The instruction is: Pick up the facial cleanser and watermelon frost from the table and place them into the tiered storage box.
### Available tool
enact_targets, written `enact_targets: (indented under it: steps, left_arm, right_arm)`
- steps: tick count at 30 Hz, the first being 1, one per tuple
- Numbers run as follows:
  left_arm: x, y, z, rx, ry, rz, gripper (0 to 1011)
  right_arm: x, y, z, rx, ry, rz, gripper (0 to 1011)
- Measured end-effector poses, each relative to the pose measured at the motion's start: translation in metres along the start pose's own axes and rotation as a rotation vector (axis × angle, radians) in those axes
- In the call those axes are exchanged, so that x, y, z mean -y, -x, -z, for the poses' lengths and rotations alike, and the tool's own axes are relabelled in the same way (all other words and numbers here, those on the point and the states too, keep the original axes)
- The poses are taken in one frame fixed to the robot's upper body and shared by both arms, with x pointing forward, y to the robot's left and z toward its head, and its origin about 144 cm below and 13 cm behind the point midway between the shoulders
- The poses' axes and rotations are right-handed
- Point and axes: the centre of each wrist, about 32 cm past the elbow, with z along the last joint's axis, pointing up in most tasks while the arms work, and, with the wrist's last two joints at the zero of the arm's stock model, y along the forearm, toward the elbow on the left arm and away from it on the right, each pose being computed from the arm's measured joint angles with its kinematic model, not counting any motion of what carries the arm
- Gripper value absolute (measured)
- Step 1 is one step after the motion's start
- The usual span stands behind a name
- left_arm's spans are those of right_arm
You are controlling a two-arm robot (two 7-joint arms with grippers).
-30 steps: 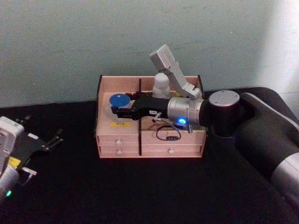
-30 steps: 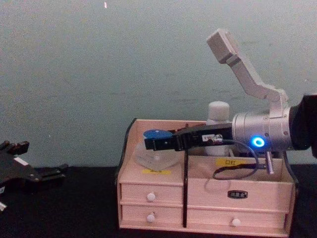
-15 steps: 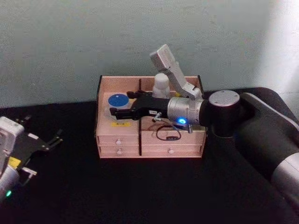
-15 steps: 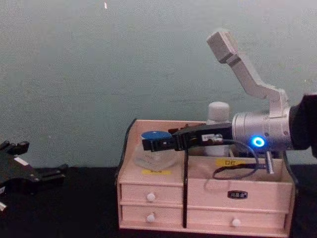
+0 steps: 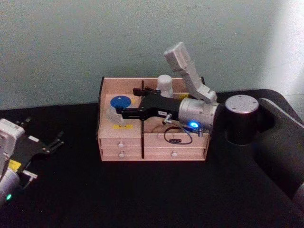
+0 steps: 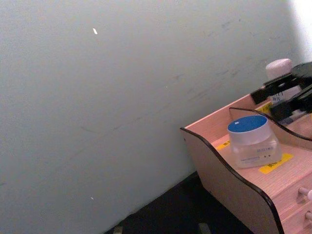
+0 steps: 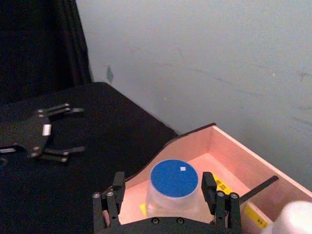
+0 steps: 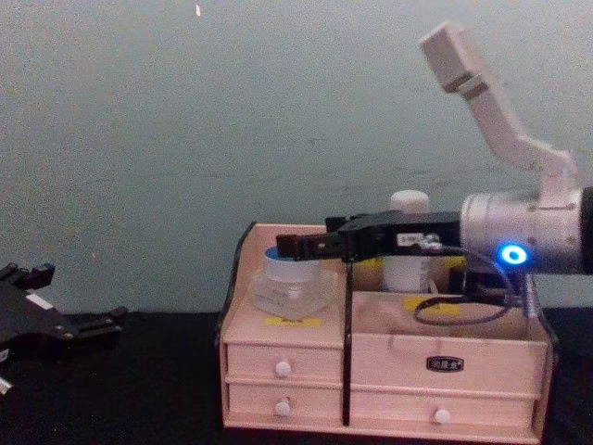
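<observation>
The box, a pale wooden organiser with dark edges, stepped compartments, yellow labels and two rows of white-knobbed drawers, stands at the back of the black table, against the wall.

The right gripper reaches across the top of the box from the robot's right. Its fingers are spread apart and grasp nothing. In the right wrist view they stand either side of the jar, clear of it. The left gripper is parked low on the robot's left, well apart from the box, fingers spread and empty.

The cleanser, a white bottle with a rounded cap, stands upright in the rear right compartment.

The jar, squat, with a flat blue lid and a clear glassy body, sits upright in the left compartment beside a yellow label.

Step in hand, judged from this layout: release of the second item. Both items are in the box, so the task appears essentially complete. The next move calls for drawing the right gripper back without the fingers brushing the jar or the centre divider.
</observation>
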Motion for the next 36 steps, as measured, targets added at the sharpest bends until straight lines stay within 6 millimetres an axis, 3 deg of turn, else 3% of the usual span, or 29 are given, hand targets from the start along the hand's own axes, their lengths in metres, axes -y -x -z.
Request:
enact_targets:
  steps: [9,12,19,22,30,36]
  left_arm:
    - [0.0,0.0,0.0,0.0,0.0,0.0,1001]
    - [0.0,0.0,0.0,0.0,0.0,0.0,1001]
    - [0.0,0.0,0.0,0.0,0.0,0.0,1001]
    - [0.0,0.0,0.0,0.0,0.0,0.0,1001]
    - [0.0,0.0,0.0,0.0,0.0,0.0,1001]
    - [0.0,0.0,0.0,0.0,0.0,0.0,1001]
  right_arm:
    - [0.039,0.012,0.008,0.012,-0.021,-0.077,1002]
    - [0.064,0.018,0.018,-0.01,-0.022,-0.105,1002]
    - [0.101,0.029,0.033,-0.021,-0.015,-0.075,1002]
    - [0.126,0.034,0.041,-0.016,-0.02,0.018,1002]
    - [0.165,0.034,0.053,-0.021,-0.077,0.302,1002]
    - [0.172,0.033,0.061,0.013,-0.113,0.572,1002]
